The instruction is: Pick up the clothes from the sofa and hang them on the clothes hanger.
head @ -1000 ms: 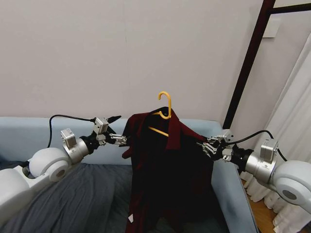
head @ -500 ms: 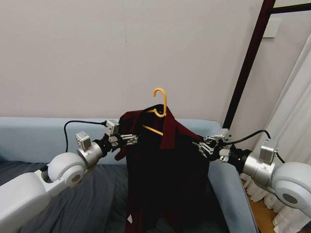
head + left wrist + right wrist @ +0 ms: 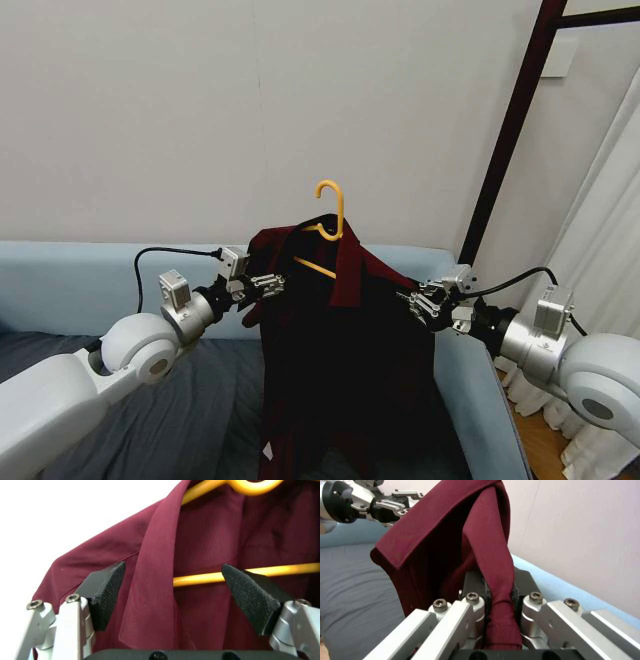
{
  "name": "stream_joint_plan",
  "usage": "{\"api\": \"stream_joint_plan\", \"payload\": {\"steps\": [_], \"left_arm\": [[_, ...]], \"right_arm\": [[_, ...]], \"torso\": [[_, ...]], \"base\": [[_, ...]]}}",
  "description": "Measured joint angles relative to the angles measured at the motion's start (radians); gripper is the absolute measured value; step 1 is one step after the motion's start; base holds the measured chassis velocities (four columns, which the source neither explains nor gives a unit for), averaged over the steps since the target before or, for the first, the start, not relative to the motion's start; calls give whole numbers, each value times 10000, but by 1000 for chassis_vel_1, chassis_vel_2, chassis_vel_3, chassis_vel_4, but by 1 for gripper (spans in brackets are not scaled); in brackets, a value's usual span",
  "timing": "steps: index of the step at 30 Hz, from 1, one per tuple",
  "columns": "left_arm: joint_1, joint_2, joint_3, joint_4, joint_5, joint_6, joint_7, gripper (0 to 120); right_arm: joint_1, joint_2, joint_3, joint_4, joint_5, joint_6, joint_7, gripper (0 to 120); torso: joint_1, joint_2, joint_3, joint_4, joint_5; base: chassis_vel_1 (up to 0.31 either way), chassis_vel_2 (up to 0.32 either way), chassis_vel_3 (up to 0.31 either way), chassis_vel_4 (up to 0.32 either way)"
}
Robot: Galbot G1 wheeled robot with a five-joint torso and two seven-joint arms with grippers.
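One shirt, one hanger, right gripper clamping, left gripper seemingly open.

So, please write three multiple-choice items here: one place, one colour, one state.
1. Where is the hanger? A) lying on the sofa B) inside the shirt collar C) on the black rack
2. What colour is the hanger? A) yellow B) white C) green
3. How is the left hand? A) shut on the shirt B) shut on the hanger C) open
Key: 1 B, its hook rises from the collar; 2 A, hook and bar are yellow; 3 C, its pads stand apart.
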Motion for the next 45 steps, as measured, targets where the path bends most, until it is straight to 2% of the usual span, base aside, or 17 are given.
{"api": "stream_joint_plan", "payload": {"steps": [8,9,13,32,35,38,45], "left_arm": [[-6,5,5,6,6,-12,22,76],[-341,-155,278,114,-132,-100,-179,74],[-377,-161,290,129,-149,-111,-251,67],[-232,-139,94,69,-163,-128,-310,0],[-351,-173,220,73,-210,-128,-349,0],[-699,-222,443,7,-383,-127,-384,0],[-842,-99,505,-817,-526,34,-415,0]], "right_arm": [[4,-4,0,-2,-1,0,0,8],[45,5,-129,72,2,-1,79,8],[32,64,-169,71,-11,-3,124,8],[76,77,-217,26,-34,-3,227,8],[70,77,-217,52,-33,-4,243,8],[55,88,-211,97,-29,-3,296,8],[55,125,-247,35,-74,-3,352,8]], "torso": [[0,-1,0,0,0],[1,-1,-1,-2,-2],[1,0,0,2,-1],[1,-1,0,0,0],[1,-1,0,5,-1],[1,0,-1,-2,0],[1,0,0,1,0]], "base": [[0,0,0,0],[0,0,0,0],[0,0,0,0],[0,0,0,0],[0,0,0,0],[0,0,0,0],[0,0,0,0]]}}
